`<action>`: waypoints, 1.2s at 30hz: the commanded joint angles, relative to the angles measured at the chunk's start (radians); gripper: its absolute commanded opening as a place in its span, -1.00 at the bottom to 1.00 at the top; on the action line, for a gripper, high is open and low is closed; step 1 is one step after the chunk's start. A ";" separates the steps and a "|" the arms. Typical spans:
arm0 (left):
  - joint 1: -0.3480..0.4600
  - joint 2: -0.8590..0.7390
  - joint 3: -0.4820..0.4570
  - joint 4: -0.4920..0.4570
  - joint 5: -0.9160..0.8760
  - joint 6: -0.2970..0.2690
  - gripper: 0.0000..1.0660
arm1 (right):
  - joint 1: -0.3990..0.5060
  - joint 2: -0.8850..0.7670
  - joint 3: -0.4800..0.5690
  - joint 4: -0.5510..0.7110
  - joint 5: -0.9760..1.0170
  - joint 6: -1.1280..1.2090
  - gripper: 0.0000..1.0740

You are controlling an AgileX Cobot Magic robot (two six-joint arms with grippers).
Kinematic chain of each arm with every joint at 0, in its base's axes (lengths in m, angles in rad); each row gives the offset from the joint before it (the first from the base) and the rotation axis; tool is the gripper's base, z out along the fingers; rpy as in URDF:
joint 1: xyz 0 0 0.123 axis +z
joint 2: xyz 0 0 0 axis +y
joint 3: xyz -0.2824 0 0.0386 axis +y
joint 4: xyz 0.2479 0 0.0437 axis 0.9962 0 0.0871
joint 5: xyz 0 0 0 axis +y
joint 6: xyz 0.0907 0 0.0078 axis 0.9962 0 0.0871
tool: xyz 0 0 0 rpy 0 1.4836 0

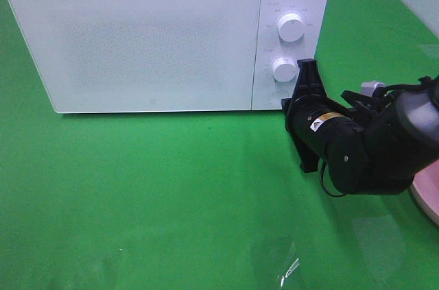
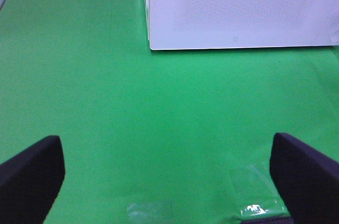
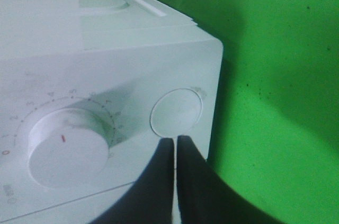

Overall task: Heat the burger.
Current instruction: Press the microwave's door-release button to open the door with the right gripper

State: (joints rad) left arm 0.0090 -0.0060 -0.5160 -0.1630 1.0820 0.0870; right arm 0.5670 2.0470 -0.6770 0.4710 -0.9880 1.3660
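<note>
Burger: not showing in any view (whether it is sitting behind the shut door of the microwave (image 1: 151,43), at 11 o'clock on the desk (image 1: 171,201), cannot be told); only a pink plate's (image 1: 429,197) edge is peeking in at 4 o'clock. Right claw (image 3: 175,144), pressed together, is pointing just under the panel's round button (image 3: 176,112); left claw (image 2: 165,144), spread wide, is hanging over green desk, gripping nothing. Handling, as judged: soft, light, loosely stacked, likely slipping apart if squeezed, so lifting by the plate's rim is looking safer.

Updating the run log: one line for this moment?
right gripper shut at microwave button; left gripper open above table; door closed; burger unseen
</note>
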 commanded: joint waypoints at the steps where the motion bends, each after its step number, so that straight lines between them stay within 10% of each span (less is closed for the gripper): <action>1: -0.005 -0.015 0.001 -0.004 -0.011 -0.002 0.83 | -0.009 0.030 -0.037 -0.027 0.005 0.011 -1.00; 36: -0.005 -0.015 0.001 -0.004 -0.011 -0.002 0.83 | -0.055 0.155 -0.173 -0.006 -0.117 0.018 -1.00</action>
State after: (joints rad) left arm 0.0090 -0.0060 -0.5160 -0.1630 1.0820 0.0870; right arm 0.5210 2.1980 -0.8230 0.4570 -1.0430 1.3840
